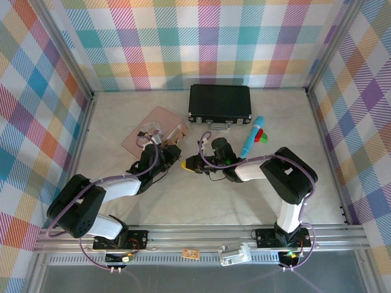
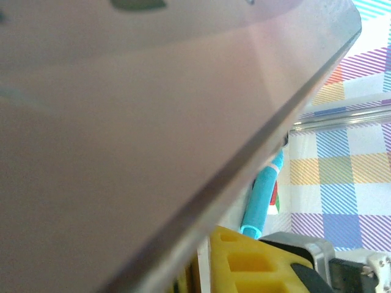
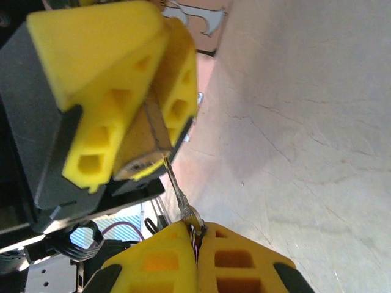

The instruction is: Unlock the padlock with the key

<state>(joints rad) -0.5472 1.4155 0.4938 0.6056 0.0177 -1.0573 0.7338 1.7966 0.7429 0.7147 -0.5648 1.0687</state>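
In the right wrist view my left gripper (image 3: pixel 131 122) is shut on the padlock (image 3: pixel 142 155), whose brass body sits between its yellow fingers with the bottom face turned toward my right gripper. My right gripper (image 3: pixel 197 229) is shut on the key (image 3: pixel 177 189). The thin blade points up and left, and its tip touches the padlock's bottom face. How deep it sits I cannot tell. From above, the left gripper (image 1: pixel 170 157) and the right gripper (image 1: pixel 190 163) meet nose to nose at mid-table, and they hide the padlock and key.
A pink tin (image 1: pixel 156 129) lies just behind the left gripper, and its surface (image 2: pixel 122 134) looms close in the left wrist view. A black case (image 1: pixel 220 102) stands at the back. A blue marker (image 1: pixel 252 137) lies right of the grippers. Plaid walls enclose the table.
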